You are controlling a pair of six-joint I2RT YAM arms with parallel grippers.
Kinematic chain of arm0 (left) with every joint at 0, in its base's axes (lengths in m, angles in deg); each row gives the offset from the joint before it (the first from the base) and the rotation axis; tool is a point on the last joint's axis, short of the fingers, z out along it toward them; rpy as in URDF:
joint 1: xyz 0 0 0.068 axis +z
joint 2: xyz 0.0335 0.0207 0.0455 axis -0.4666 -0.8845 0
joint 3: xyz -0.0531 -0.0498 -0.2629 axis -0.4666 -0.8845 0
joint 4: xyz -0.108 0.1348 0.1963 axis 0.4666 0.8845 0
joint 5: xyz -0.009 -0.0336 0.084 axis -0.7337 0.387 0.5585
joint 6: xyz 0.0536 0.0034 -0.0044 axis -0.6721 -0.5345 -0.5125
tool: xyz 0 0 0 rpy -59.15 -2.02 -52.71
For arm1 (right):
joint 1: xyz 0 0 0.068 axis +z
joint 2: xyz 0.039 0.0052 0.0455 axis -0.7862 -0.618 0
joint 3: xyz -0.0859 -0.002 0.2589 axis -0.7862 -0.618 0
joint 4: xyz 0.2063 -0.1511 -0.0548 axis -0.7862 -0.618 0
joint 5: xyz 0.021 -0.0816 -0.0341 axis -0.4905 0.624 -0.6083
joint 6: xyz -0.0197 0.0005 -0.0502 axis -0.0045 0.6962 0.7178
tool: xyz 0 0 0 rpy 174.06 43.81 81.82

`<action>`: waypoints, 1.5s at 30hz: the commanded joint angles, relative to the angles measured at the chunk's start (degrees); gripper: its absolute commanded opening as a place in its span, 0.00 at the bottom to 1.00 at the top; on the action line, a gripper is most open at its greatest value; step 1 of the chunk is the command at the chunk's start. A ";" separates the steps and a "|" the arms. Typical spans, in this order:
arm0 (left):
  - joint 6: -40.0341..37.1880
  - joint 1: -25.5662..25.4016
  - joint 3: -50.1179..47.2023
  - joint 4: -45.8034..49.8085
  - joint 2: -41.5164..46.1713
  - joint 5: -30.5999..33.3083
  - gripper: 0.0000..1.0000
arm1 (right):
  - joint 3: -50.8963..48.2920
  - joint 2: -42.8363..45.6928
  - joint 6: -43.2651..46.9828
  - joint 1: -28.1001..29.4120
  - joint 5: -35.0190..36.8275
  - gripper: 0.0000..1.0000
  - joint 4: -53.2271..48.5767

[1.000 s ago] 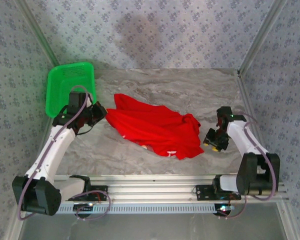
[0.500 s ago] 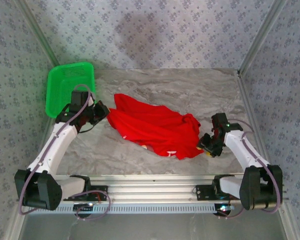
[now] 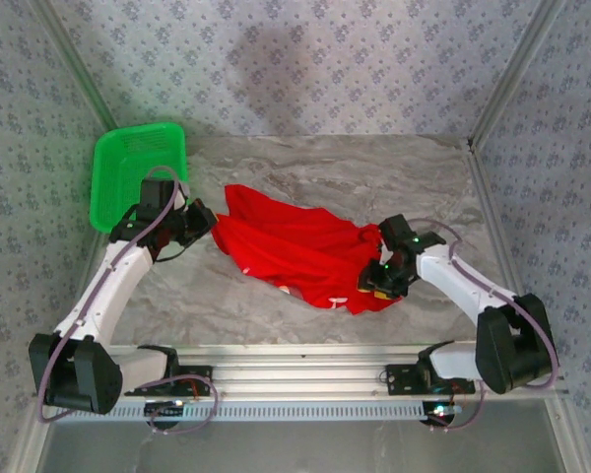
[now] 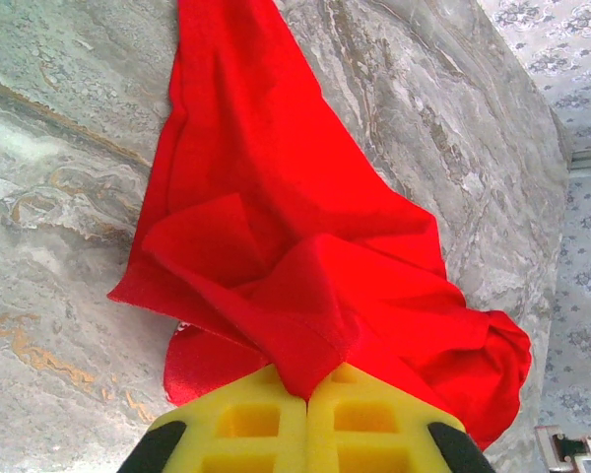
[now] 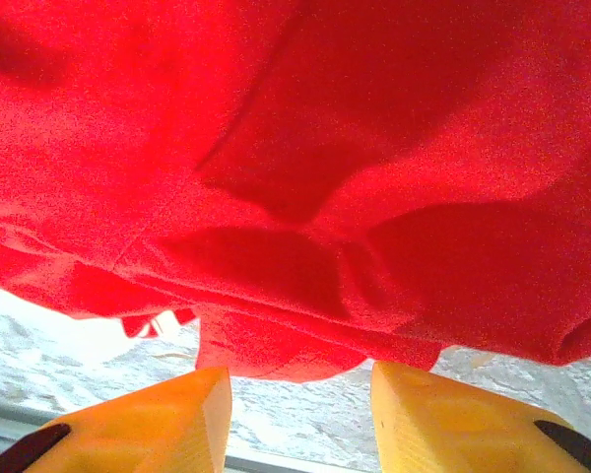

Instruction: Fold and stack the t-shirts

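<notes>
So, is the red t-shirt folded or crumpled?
Crumpled. The t-shirt lies in a loose heap on the table, with uneven creases and overlapping layers.

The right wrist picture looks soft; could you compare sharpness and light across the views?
Right wrist: t-shirt close, grainy, soft, folds shadowed. Left wrist: crisp veins on the table, light even. Top external: even light, faint grey shadow on the back wall.

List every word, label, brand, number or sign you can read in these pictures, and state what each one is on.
There is no text that can be read in these pictures.
red t-shirt: a white scrap of print shows at its near edge, too small to tell whether it holds any letters.
green basket: no label or brand to be seen.
wallpaper: a repeating flower pattern, no words.
</notes>
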 commanded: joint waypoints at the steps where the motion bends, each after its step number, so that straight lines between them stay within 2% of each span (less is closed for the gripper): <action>1: -0.35 0.35 1.15 -1.37 0.16 -1.16 0.00 | 2.91 -3.31 3.35 2.60 8.26 0.43 -6.49; 7: -0.55 0.35 0.91 -0.89 0.77 -0.76 0.00 | 4.81 -7.51 4.94 6.90 11.28 0.43 -6.34; 15: -0.51 0.35 -0.05 -0.63 1.88 -0.27 0.00 | 6.04 -12.11 6.18 9.50 15.02 0.39 -6.25; 19: -0.67 0.35 -0.15 -0.50 2.05 -0.11 0.00 | 6.61 -14.29 6.54 9.76 17.21 0.28 -7.05; 24: -0.83 0.43 0.21 -0.25 2.14 0.02 0.00 | 7.71 -12.19 5.13 8.96 20.42 0.00 -8.52; 26: -1.04 0.35 0.70 -0.21 2.05 -0.01 0.00 | 8.91 -10.21 5.68 8.57 21.79 0.00 -9.37; 32: -0.62 0.35 3.37 -0.35 1.04 -0.78 0.00 | 16.15 -4.78 9.78 4.97 23.31 0.00 -15.79; 38: -0.11 0.28 9.66 -1.24 -1.66 -2.32 0.00 | 26.43 -1.42 15.88 -1.93 23.96 0.00 -21.98; 45: -1.74 -0.63 18.58 -0.38 -6.05 -2.65 0.00 | 34.82 -0.49 23.41 -9.04 25.37 0.00 -21.60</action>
